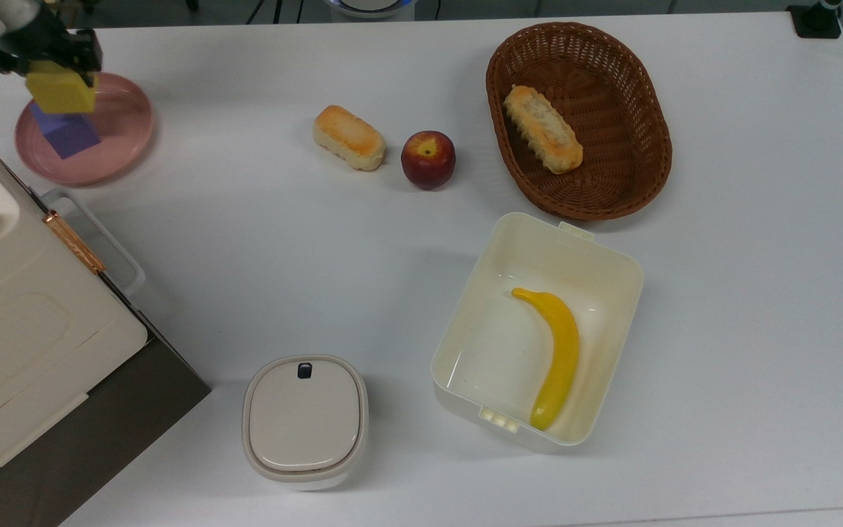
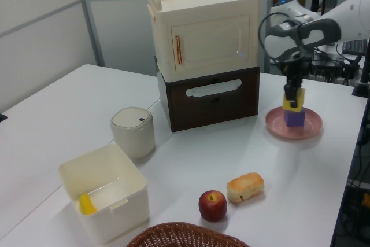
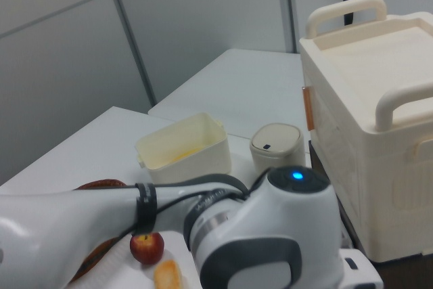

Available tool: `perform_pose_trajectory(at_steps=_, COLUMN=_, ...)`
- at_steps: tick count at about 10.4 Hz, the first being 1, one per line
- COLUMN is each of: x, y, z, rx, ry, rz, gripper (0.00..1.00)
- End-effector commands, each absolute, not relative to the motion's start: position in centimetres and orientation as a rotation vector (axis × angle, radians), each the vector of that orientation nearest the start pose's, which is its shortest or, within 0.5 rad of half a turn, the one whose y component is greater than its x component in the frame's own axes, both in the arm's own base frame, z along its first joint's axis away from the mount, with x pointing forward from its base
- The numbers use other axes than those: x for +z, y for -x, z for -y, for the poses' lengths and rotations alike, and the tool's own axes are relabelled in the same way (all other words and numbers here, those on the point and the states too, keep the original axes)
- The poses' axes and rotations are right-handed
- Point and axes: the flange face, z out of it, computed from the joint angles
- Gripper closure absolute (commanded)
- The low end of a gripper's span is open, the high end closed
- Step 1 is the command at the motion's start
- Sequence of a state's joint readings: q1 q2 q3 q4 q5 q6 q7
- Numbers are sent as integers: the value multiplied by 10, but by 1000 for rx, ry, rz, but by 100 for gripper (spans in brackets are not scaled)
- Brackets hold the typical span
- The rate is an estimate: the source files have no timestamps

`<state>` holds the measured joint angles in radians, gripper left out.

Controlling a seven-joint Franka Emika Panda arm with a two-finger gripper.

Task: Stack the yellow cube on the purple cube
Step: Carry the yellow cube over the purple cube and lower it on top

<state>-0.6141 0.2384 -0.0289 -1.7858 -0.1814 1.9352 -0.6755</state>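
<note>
Tool [image 2: 291, 98] clamped on yellow cube [image 1: 60, 91], held directly above purple cube [image 1: 66, 132] on pink plate [image 1: 118, 150] for aligned stacking; contact between cubes indeterminate.

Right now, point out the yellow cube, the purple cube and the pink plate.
yellow cube [image 1: 59, 92], top view, its top face.
purple cube [image 1: 70, 137], top view, the visible part below the yellow one.
pink plate [image 1: 125, 124], top view, its bare right side.
</note>
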Motion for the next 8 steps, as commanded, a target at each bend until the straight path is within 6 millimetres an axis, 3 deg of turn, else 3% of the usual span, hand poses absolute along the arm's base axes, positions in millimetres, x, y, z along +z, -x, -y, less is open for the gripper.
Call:
perform_pose_trajectory(at_steps=1, x=396, y=-485, z=399, rx=219, ry=3227, rz=336, gripper=49)
perform_pose_trajectory(at_steps=2, x=393, y=-488, z=401, rx=210, ry=3231, rz=346, gripper=42)
perform_pose_trajectory(at_steps=3, x=392, y=-488, z=401, rx=212, ry=3230, rz=347, gripper=2)
perform_pose_trajectory(at_steps=4, x=395, y=-488, z=403, rx=208, ry=3234, rz=342, gripper=0)
perform_pose_trajectory(at_steps=6, x=426, y=-489, z=403, rx=156, ry=3271, rz=309, gripper=0)
perform_pose_trajectory(at_steps=7, x=446, y=-490, z=397, rx=103, ry=3288, rz=281, gripper=0)
perform_pose_trajectory(at_steps=8, x=462, y=-497, z=379, rx=83, ry=3296, rz=215, gripper=0)
